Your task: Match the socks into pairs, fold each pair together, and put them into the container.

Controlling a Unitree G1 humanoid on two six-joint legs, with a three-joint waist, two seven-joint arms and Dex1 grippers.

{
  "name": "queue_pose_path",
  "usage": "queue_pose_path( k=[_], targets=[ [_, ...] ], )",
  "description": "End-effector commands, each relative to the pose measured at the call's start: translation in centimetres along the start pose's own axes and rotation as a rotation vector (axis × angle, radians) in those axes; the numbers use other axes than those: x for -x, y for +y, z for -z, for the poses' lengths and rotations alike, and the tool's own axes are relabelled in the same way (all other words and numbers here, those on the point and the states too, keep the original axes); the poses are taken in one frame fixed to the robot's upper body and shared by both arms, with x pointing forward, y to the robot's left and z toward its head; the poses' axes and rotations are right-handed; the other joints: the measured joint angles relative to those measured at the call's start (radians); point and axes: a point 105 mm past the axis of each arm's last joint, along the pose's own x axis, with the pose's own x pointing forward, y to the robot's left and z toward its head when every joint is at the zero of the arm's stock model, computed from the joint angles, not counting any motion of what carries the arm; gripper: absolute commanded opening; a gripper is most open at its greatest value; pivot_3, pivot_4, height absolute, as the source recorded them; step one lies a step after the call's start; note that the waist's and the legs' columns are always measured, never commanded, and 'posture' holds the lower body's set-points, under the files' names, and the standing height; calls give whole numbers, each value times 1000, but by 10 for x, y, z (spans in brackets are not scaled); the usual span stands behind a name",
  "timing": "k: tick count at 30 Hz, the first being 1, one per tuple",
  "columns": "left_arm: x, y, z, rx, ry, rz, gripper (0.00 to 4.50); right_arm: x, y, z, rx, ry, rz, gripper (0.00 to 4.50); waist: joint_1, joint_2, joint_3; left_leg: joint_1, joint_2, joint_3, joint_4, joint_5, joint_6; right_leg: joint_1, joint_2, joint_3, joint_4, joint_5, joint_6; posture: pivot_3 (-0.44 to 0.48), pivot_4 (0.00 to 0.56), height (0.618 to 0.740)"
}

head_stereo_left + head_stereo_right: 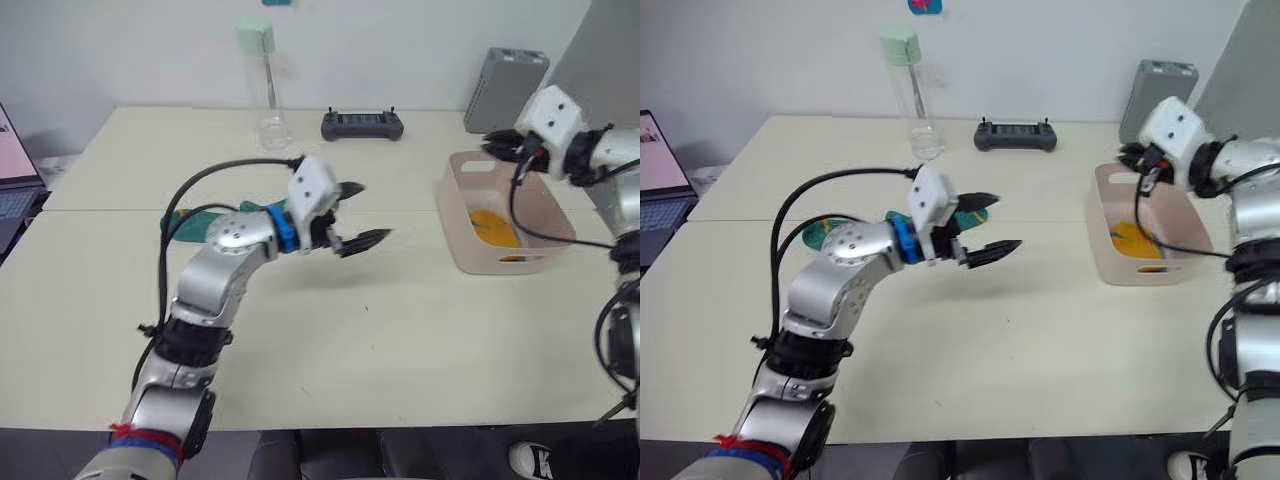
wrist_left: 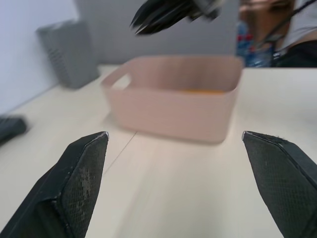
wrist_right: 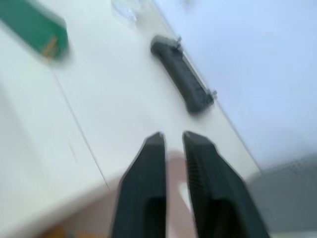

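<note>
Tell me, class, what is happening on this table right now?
A humanoid robot is sorting socks into a pale pink container. Yellow socks already lie inside it. The right gripper hovers over the container's far end, fingers nearly closed and empty. The left gripper is open and empty above the table's middle. A dark green sock waits on the table behind the left arm.

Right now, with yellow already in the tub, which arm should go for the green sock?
Left, probably. The left gripper hangs open over the table, empty, with the green sock just behind its arm. The right gripper is nearly closed above the pink container, across the table from that sock.
</note>
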Motion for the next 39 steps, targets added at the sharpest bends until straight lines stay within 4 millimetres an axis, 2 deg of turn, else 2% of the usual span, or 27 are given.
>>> queue_pose_path(
  k=[1, 3, 8, 12, 14, 17, 21, 25, 27, 30, 33, 36, 39],
  targets=[
    [31, 12, 12, 11, 2, -157, 4500, -12, 55, -20, -148, -127, -5, 1950, 5, 0, 0, -1, 0, -1, 0, 0, 0, -1, 0, 0, 2, 0, -1, 0, 150, 740],
    [50, 14, 28, 35, 36, -237, 4500, -16, 86, -10, -190, -100, -3, 2709, 14, 1, 1, -4, -1, -1, 2, 0, 0, -4, 0, 0, 5, -1, 0, 0, 150, 740],
    [96, 10, 65, 102, 110, -433, 4500, -16, 146, 17, -286, -46, 33, 4467, 32, -1, 0, -3, -2, 0, 4, 0, 0, -2, -1, 1, 1, -2, 3, 0, 150, 740],
    [126, -9, 89, 191, 153, -540, 4500, -4, 178, 31, -353, -1, 54, 4467, 30, -2, 0, -1, -1, 4, 4, 0, 0, -1, -2, 4, -1, -5, 1, 0, 150, 740],
    [142, -14, 99, 223, 175, -614, 4500, 1, 185, 31, -376, 11, 70, 4467, 30, -2, -1, -1, -1, 4, 4, 0, -1, -2, -2, 5, -1, -5, 1, 0, 150, 740],
    [151, -22, 104, 229, 196, -629, 4500, 2, 187, 28, -381, 9, 73, 4467, 29, -3, -1, -1, 0, 4, 3, 0, -1, -3, -1, 5, -1, -5, 0, 0, 150, 740],
    [147, -18, 102, 218, 184, -621, 4500, -4, 182, 22, -379, -14, 55, 4467, 27, -6, -3, 0, 0, 4, 3, 0, -1, -7, -2, 6, -2, -5, 0, 0, 150, 740],
    [127, 19, 92, 138, 141, -654, 4500, -19, 185, -5, -400, -101, -117, 4467, 31, -7, -2, 0, -1, 6, 3, 0, -1, -8, -2, 8, -2, -5, 0, 0, 150, 740],
    [118, 34, 92, 86, 161, -653, 4500, -27, 177, -13, -392, -122, -126, 4467, 30, -9, -3, 0, -1, 6, 3, 0, -1, -8, -1, 7, -2, -3, -1, 0, 150, 740],
    [103, 56, 96, 36, 190, -642, 4500, -37, 164, -18, -365, -128, -92, 4467, 29, -11, -5, 0, -1, 6, 4, 0, -1, -8, -1, 8, -2, -1, 1, 0, 150, 740],
    [87, 77, 100, 4, 221, -632, 4500, -42, 163, -19, -346, -129, -85, 4467, 33, -12, -5, -1, -1, 4, 3, 1, 0, -6, 1, 7, -2, 1, 4, 0, 150, 740],
    [73, 87, 105, 1, 244, -597, 4500, -44, 165, -24, -372, -146, -84, 4467, 33, -12, -5, -5, -1, 3, 1, 0, 0, -8, 2, 6, -2, 1, 4, 0, 150, 740],
    [68, 97, 111, 17, 267, -601, 4500, -45, 167, -27, -376, -151, -84, 4467, 33, -12, -5, -12, -1, 2, -1, 0, -1, -14, 2, 4, -2, 1, -1, 0, 150, 740]
  ],
)
